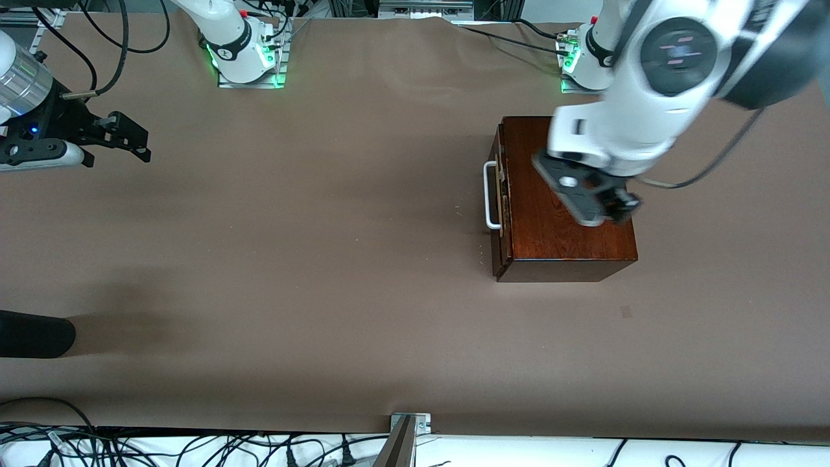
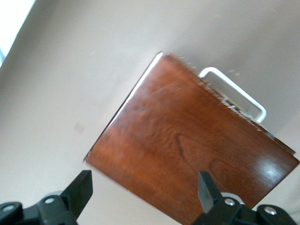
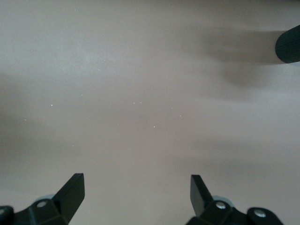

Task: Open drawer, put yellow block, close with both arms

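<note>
box: dark reddish-brown wooden box (image 1: pixel 564 224) on the brown counter (image 1: pixel 337 259), toward the left arm's end, glossy top facing up

drawer: drawer (image 1: pixel 498 194) looks pushed in, its dark front about flush with the box and facing the right arm's end of the counter; white handle (image 1: pixel 490 194) stands out from that front; in the left wrist view the handle (image 2: pixel 236 93) shows along one edge of the box top (image 2: pixel 187 154)

block: no yellow block shows in any of the 3 views

left end effector: left end effector (image 1: pixel 600 201) is up in the air over the box top, above the part of the lid away from the handle; fingers (image 2: pixel 82 187) spread wide apart, nothing between them; the box lies directly below, no contact visible

right end effector: right end effector (image 1: pixel 126 139) is over bare counter at the right arm's end, well apart from the box; fingers (image 3: pixel 75 190) spread wide apart, holding nothing, only counter beneath

other: dark rounded object (image 1: pixel 35 334) lies at the counter edge at the right arm's end, nearer to the front camera than the right end effector
</note>
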`<state>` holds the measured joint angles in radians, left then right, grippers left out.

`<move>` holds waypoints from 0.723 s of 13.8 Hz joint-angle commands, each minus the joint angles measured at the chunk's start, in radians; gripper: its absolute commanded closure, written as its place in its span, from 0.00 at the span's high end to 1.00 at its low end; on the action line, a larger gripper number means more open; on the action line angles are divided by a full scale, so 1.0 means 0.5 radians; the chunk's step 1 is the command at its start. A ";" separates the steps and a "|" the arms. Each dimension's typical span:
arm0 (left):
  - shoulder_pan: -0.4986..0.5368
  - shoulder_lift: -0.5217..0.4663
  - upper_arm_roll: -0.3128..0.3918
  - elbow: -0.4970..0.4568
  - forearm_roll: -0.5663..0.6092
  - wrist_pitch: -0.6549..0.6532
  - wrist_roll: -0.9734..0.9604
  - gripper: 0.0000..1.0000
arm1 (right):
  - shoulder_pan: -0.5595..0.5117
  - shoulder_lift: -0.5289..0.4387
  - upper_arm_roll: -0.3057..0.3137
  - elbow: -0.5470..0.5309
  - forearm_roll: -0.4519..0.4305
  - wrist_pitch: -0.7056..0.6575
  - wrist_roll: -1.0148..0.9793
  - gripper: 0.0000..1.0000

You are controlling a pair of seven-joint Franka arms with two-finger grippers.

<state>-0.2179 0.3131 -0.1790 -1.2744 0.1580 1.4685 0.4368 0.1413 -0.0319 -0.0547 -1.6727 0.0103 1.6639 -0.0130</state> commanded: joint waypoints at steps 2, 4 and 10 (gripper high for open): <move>0.171 -0.251 0.067 -0.291 -0.171 0.225 -0.608 1.00 | -0.006 0.015 0.002 0.038 0.007 -0.021 0.017 1.00; 0.236 -0.466 0.143 -0.607 -0.199 0.477 -0.888 1.00 | -0.006 0.012 0.002 0.038 0.007 -0.021 0.017 1.00; 0.332 -0.795 0.303 -0.927 -0.331 0.496 -1.026 1.00 | -0.006 0.015 0.002 0.038 0.007 -0.021 0.017 1.00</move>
<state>-0.0488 -0.0362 -0.0256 -1.6735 0.0098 1.6860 -0.0239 0.1413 -0.0317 -0.0550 -1.6727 0.0103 1.6641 -0.0130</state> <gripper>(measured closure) 0.000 0.000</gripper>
